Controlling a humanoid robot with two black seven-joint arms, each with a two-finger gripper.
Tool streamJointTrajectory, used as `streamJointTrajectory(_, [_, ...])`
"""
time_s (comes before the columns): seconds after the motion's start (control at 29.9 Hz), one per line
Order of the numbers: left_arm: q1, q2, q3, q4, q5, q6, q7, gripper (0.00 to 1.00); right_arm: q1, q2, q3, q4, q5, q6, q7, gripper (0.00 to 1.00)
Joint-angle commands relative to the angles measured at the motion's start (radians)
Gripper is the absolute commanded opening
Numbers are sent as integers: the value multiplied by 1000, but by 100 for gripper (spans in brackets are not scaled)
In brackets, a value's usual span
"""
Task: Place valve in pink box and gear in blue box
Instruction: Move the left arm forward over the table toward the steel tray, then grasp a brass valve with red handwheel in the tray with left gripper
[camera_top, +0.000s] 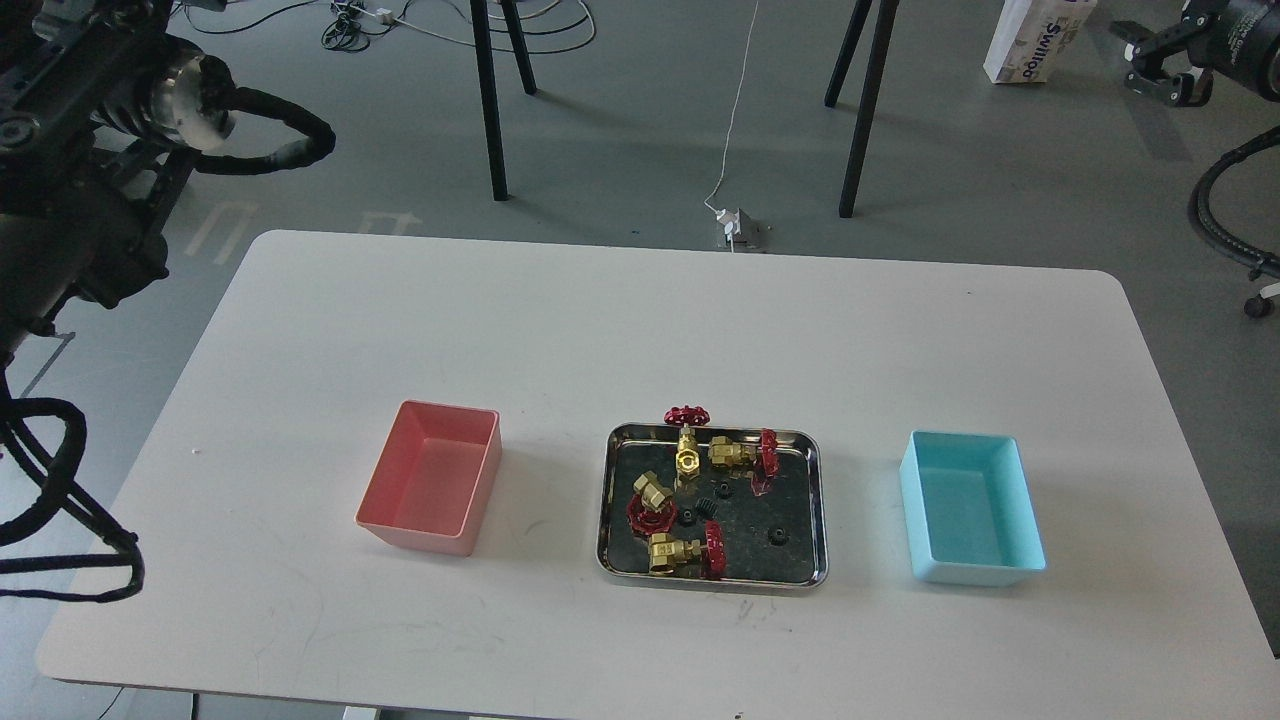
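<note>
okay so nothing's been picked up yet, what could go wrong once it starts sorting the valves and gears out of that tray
1. The valves lie crowded in the steel tray; closing on one may nudge its neighbours or snag a handwheel.
2. The gears are tiny and black on a dark, reflective tray floor, so a grasp could miss or slip.
3. The pink box and blue box sit on opposite sides, so a mix-up would put a part in the wrong bin.
</note>
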Motion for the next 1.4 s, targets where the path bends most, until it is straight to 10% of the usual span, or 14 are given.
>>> streamJointTrajectory(0.0, [24, -11, 47, -6, 41, -41, -1, 100, 1, -8, 0, 1, -3, 13, 1, 99])
streamJointTrajectory(0.17, [29, 16, 248, -86, 346, -41, -1, 99, 16, -8, -35, 4, -9, 58, 1, 99])
streamJointTrajectory(0.54, [107, 143, 630, -281, 1455, 376, 58, 96, 168, -15, -228, -14, -15, 59, 1, 99])
streamJointTrajectory(0.94, [380, 44, 632, -255, 1676, 384, 189, 97, 170, -14, -242, -16, -57, 49, -1, 99])
streamJointTrajectory(1.37, [454, -108, 582, -187, 1598, 364, 210, 97, 167, -6, -245, -17, -61, 49, -1, 99])
